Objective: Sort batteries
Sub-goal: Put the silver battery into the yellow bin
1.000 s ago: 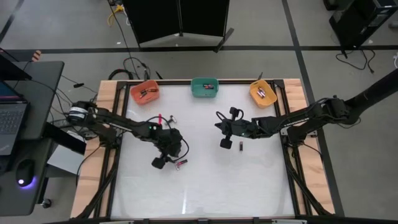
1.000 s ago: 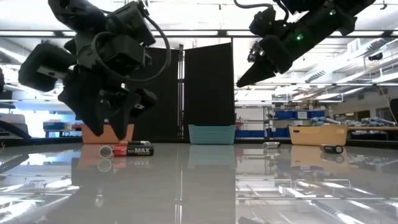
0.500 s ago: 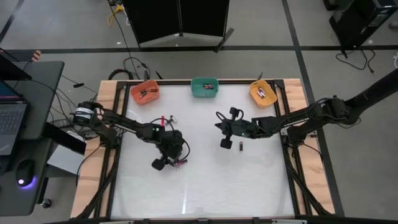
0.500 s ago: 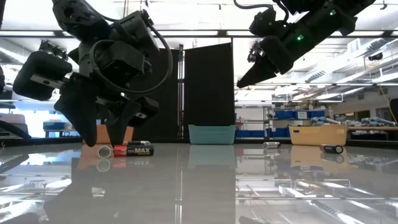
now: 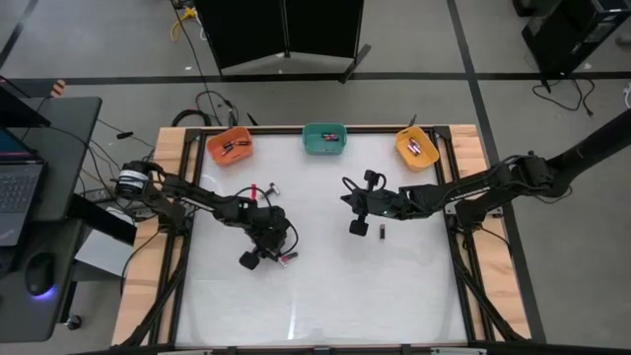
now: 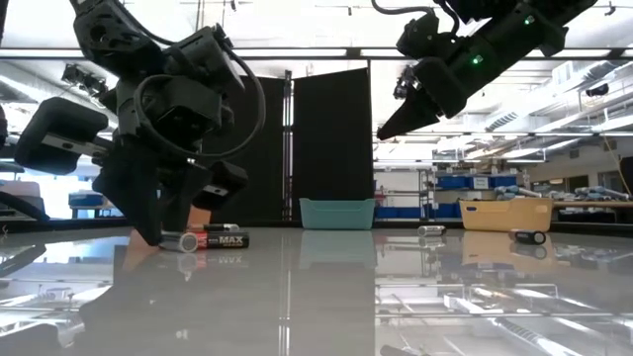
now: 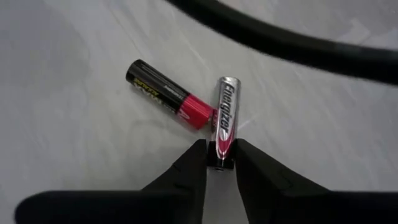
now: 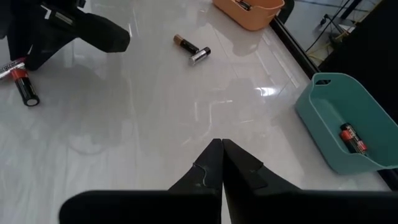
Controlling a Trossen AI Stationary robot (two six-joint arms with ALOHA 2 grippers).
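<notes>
The left gripper (image 7: 221, 167), partly open a second ago, is now pinching the silver battery (image 7: 224, 118) lying against the black-and-red battery (image 7: 168, 94) on the table (image 5: 375, 286), readying a lift, while the closed, empty right gripper (image 8: 222, 155) is hovering nearby.

The silver battery (image 7: 223, 118) is silvery with dark lettering along its length; the battery beside it (image 7: 170, 94) is black with yellow print and a red-pink end. The left gripper (image 7: 219, 163) and right gripper (image 8: 222, 149) are black. The tabletop (image 5: 375, 291) is glossy white, framed in pale wood. The three bins are orange (image 5: 229, 147), teal (image 5: 323, 138) and yellow (image 5: 416, 148); a black-and-red battery (image 8: 352, 137) lies in the teal one
</notes>
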